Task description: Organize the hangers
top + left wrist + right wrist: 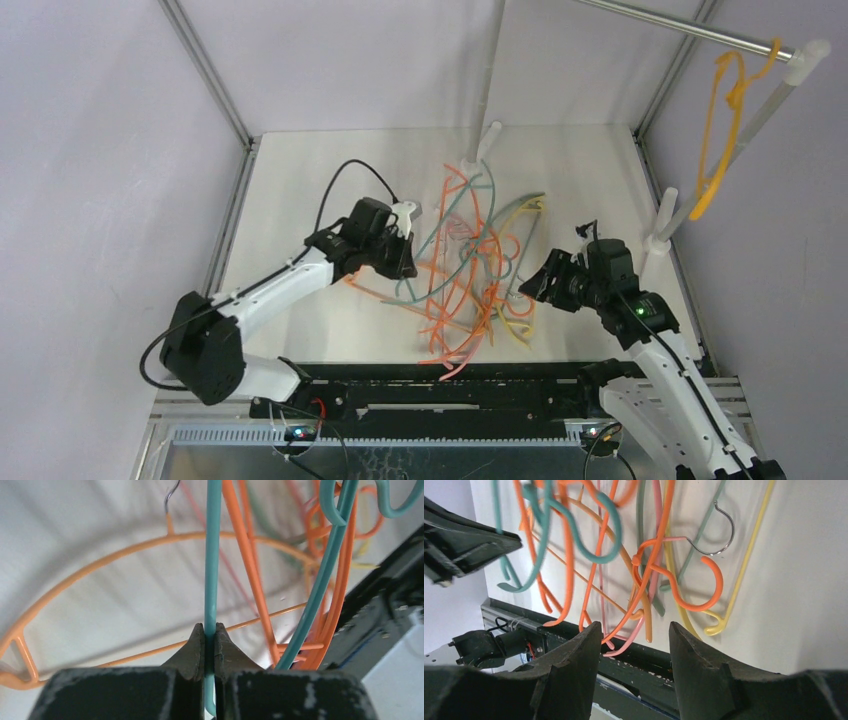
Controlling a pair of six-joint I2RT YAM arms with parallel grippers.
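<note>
Orange, teal, yellow and pink hangers (475,270) lie tangled in a heap at the centre of the counter (300,170). At the heap's left edge the left tool (209,630) is clenched on one teal hanger (212,555). Just right of the heap, the right tool (634,630) hangs released, gripping nothing. One yellow hanger (725,130) hangs on the rail (680,25), upper right.

a tangle of colourful hangers (470,262) lies on the tabletop (300,180). the left fingers (404,264) sit at its left edge, the right fingers (530,286) at its right. one yellow hanger (727,130) hangs on the steel rail (680,25).
</note>
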